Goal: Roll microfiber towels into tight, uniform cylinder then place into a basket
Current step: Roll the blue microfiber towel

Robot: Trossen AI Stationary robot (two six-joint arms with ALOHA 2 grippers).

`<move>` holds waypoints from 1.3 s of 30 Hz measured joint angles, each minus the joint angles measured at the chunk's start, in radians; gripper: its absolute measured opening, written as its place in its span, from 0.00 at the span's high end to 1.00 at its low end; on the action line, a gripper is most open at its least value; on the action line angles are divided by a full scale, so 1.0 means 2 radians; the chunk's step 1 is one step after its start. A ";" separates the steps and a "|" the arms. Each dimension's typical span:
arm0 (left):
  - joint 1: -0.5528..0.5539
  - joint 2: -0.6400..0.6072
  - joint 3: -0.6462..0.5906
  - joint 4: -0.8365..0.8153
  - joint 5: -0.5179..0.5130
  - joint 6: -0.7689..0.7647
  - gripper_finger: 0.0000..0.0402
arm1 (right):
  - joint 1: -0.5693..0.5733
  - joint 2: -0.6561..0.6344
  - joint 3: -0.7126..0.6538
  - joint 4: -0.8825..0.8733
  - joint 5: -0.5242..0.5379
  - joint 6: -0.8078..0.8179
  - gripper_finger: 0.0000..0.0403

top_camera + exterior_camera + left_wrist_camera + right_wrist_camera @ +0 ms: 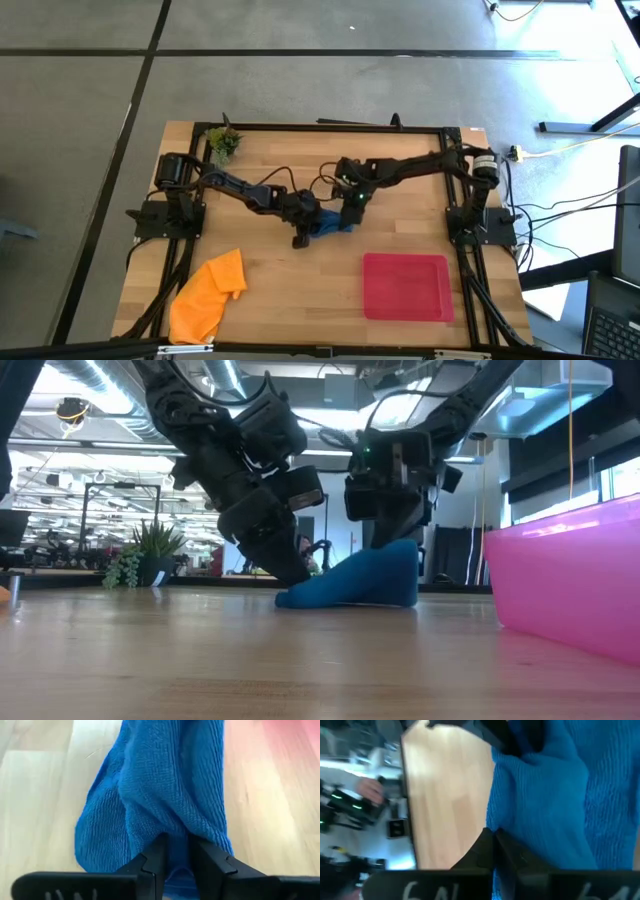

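I have both arms meeting over the middle of the surface, on the blue towel. My left gripper has its jaws part open around a fold of that towel, the cloth bunched between the fingers. My right gripper sits at the towel's other side with its jaws fully closed; I cannot tell whether any cloth is caught in them. The orange towel lies crumpled near the front left corner. The basket rests toward the front right corner, well apart from both towels.
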 joint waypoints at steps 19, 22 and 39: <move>0.000 -0.022 -0.003 -0.008 -0.019 -0.002 0.80 | 0.002 -0.002 0.001 -0.001 0.043 -0.005 0.99; -0.002 -0.022 -0.003 -0.008 -0.042 -0.012 0.80 | 0.005 -0.002 0.001 -0.001 0.054 -0.007 0.99; -0.003 -0.043 -0.001 -0.004 -0.081 0.024 0.71 | 0.006 -0.002 0.001 -0.001 0.071 -0.006 0.99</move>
